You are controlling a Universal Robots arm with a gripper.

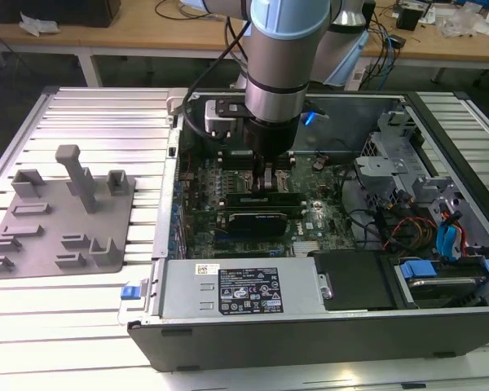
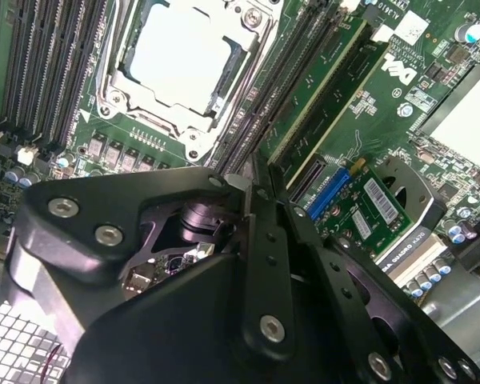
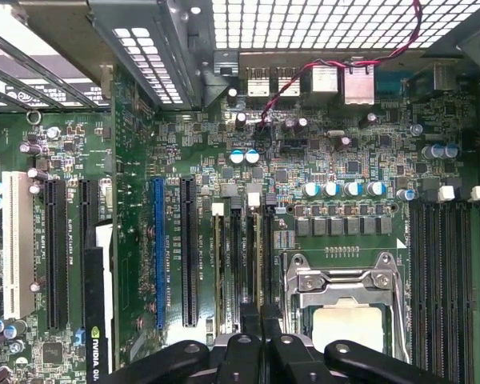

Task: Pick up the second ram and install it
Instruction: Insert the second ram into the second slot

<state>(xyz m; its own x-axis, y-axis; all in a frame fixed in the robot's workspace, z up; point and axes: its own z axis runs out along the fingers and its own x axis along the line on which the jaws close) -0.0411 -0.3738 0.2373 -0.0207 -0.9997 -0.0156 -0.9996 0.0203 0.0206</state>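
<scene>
Biggest thing here is the ribbed aluminium table, all long parallel slats. Sitting on it is the open computer case, a boxy thing of black and bare sheet metal. My arm, a smooth grey cylinder, drops straight into it.

In the exterior view, at nine o'clock from the case, there's the fixture plate: matte grey plastic, flat, with blocky upright posts. At six o'clock from my gripper is the power supply, a plain metal brick with a sticker. The glossy black graphics card lies between the two, just beside my tips.

The motherboard is green and crowded with little round capacitors. The CPU socket has a shiny steel frame around a pale square.

My gripper is clenched, black bolted fingers squeezed to a thin seam. The second ram, a long flat green strip, stands on edge in the slot row beside the socket and runs straight into that seam, so I'm pinching it there.
</scene>
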